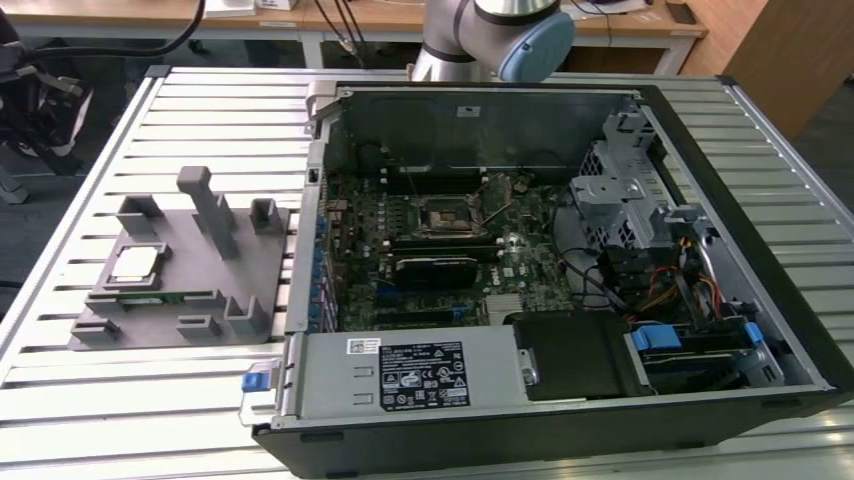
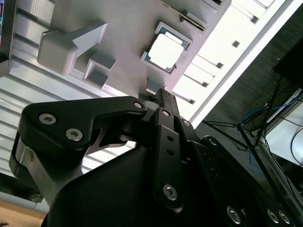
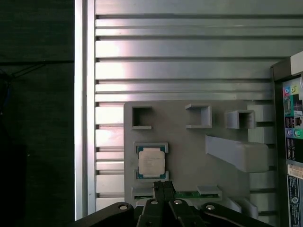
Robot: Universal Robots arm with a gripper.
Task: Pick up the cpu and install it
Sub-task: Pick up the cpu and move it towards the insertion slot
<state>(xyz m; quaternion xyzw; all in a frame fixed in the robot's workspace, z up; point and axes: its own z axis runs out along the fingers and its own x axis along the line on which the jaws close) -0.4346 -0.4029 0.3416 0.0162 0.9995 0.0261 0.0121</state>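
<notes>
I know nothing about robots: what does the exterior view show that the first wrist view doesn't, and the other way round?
Exterior view's extras: the open computer case with its motherboard and black socket frame, plus part of the robot arm. First wrist view's extras: the end effector, fingers together, well above the table. Shared: the cpu resting in its recess on the grey holder, the green memory stick beside it, and the slatted metal table.
</notes>
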